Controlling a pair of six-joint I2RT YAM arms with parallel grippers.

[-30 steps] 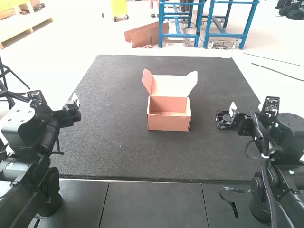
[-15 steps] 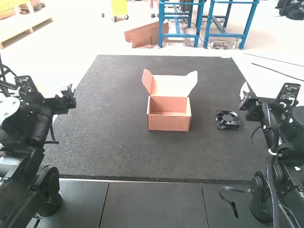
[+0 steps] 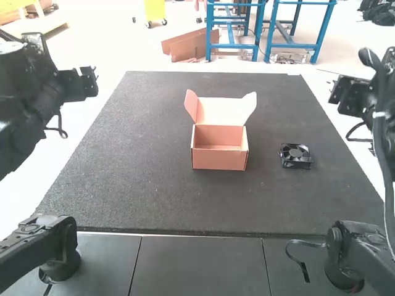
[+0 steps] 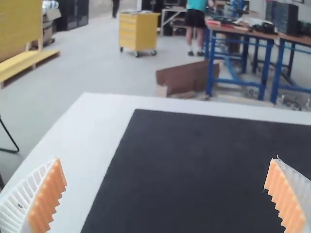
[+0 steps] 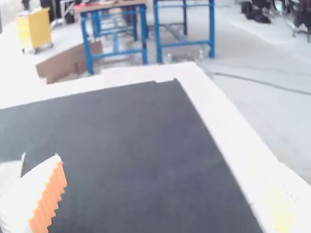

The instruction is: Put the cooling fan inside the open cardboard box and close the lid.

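Observation:
The open cardboard box [image 3: 219,147] stands in the middle of the black mat [image 3: 123,160], its lid [image 3: 222,106] upright at the back. The small black cooling fan [image 3: 295,155] lies flat on the mat to the box's right, a short gap between them. My left gripper [image 3: 88,79] hangs high over the mat's far left edge; in the left wrist view its orange pads [image 4: 46,204] stand wide apart with nothing between them. My right gripper [image 3: 340,94] is high at the mat's far right corner, well away from the fan. One of its fingers [image 5: 44,200] shows over bare mat.
A white table border [image 3: 361,154] surrounds the mat. The arm bases [image 3: 43,246] sit at the near corners. Open mat lies in front of the box and on its left.
Both arms have lifted and swung outward toward the far corners. The right gripper has drawn away from the fan, which stays on the mat. The box has not moved.

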